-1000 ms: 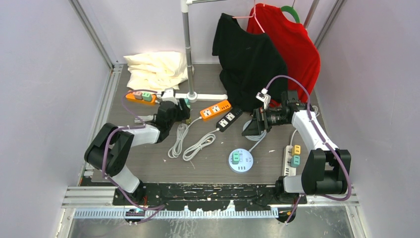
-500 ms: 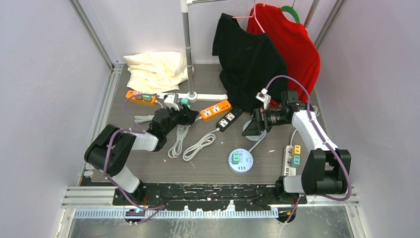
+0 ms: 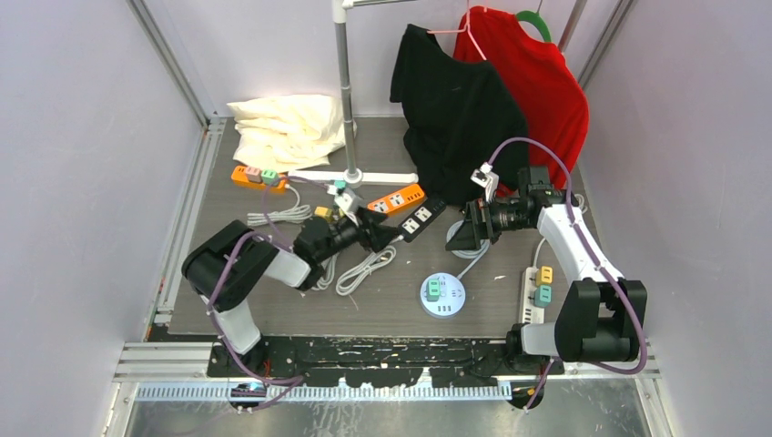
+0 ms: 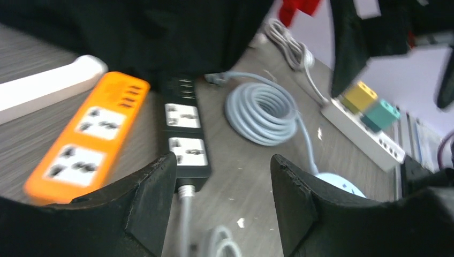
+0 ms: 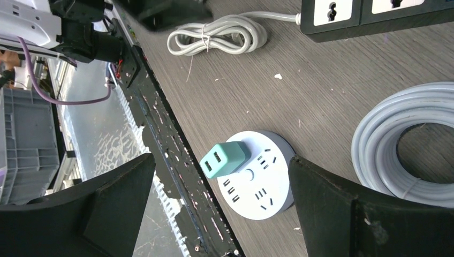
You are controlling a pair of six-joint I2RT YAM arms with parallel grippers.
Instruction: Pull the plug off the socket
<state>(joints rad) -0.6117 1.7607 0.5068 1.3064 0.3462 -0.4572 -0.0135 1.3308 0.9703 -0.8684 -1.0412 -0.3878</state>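
A round white socket (image 3: 443, 298) (image 5: 262, 187) lies on the table near the front with a teal plug (image 3: 433, 289) (image 5: 225, 159) standing in it. In the right wrist view the plug sits between the wide-open fingers of my right gripper (image 5: 222, 160), which hovers above and touches nothing. In the top view my right gripper (image 3: 460, 237) hangs just behind the socket. My left gripper (image 3: 376, 232) (image 4: 222, 166) is open and empty, low over the table by the cable end of a black power strip (image 3: 423, 218) (image 4: 184, 134).
An orange strip (image 3: 396, 198) (image 4: 91, 139) lies beside the black one. A white strip (image 3: 531, 300) at the right carries a yellow plug (image 3: 545, 273) and a green one (image 3: 543, 293). Another orange strip (image 3: 244, 178) lies far left. Coiled cables (image 3: 364, 264) and hanging clothes (image 3: 455, 109) are close.
My left arm has swung right, from the foot of the clothes rack to the black strip, its jaws narrowing slightly. The right arm has stayed still.
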